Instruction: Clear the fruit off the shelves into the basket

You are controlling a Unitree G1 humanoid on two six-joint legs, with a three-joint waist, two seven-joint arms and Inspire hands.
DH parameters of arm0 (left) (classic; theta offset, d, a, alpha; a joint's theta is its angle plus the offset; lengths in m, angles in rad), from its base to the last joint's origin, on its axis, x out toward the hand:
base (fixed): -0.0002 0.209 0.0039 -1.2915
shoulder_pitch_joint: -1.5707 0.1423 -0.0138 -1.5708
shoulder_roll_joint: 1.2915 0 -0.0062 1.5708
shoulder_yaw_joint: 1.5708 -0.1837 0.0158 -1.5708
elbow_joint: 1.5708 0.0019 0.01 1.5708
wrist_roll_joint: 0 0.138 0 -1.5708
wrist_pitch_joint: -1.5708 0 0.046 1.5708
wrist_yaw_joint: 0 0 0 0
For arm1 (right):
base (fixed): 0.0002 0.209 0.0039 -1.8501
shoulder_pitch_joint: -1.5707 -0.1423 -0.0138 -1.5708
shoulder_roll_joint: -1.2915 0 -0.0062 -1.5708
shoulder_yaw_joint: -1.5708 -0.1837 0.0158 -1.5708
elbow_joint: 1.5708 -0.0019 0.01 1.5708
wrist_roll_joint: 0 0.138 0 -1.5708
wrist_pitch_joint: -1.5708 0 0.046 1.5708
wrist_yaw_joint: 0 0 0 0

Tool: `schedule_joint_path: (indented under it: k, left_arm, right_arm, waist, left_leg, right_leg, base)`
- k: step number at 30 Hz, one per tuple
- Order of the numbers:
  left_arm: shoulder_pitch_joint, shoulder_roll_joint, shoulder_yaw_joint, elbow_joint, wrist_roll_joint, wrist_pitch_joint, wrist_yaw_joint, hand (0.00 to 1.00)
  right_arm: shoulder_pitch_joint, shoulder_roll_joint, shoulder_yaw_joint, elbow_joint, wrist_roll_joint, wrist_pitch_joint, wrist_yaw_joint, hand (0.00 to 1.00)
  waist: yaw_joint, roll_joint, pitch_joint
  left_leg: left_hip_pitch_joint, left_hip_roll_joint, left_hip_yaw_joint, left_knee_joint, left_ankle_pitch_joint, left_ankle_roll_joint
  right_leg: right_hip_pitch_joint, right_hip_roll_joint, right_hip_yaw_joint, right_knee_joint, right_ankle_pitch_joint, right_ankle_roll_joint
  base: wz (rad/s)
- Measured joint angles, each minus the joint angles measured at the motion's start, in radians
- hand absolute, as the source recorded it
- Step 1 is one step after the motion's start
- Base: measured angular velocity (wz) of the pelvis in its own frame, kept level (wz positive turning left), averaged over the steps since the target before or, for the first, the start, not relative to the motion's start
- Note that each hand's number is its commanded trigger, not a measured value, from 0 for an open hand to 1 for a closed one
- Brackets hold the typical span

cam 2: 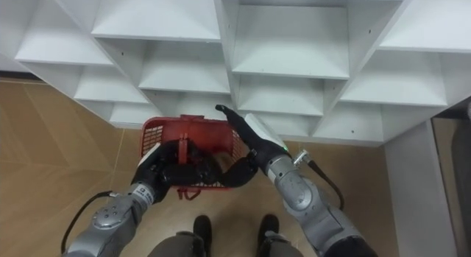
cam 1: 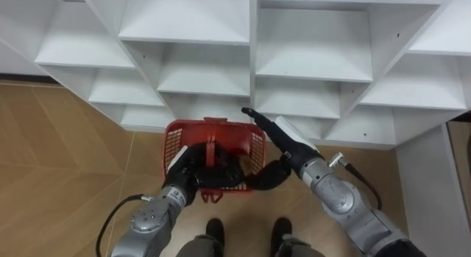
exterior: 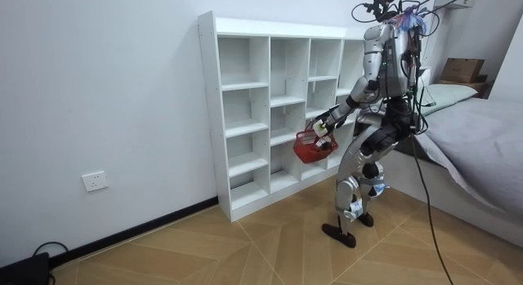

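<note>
Closet (cam 1: 254, 36): white, smooth panels and open square compartments, upper rows cut off at the frame edge. Basket (cam 1: 174, 145): red plastic with lattice walls and a solid rim, held at the front of a lower compartment. Left hand (cam 1: 193, 171): dark fingers curled round the basket's handle. Right hand (cam 1: 283, 135): white-backed, fingers straight, reaching over the basket's rim toward the shelf and holding nothing. The hands largely hide the basket's inside, so no fruit can be made out. Floor (cam 1: 66, 161): herringbone wood. No legible writing.
</note>
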Motion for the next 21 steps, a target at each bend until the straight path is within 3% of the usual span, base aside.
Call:
schedule_joint_path:
  k: [21]
  left_arm:
    - [0.000, -0.001, 0.002, -0.008, -0.019, 0.000, -0.015, 1.00]
  right_arm:
    - [0.014, 0.009, -0.001, 0.003, 0.009, 0.000, 0.004, 0.00]
  waist:
    - [-0.001, 0.004, -0.0026]
  left_leg:
    - [0.001, 0.000, 0.000, -0.002, 0.000, 0.000]
  right_leg:
    - [0.000, 0.001, 0.001, -0.002, 0.001, 0.001]
  base:
    - [0.00]
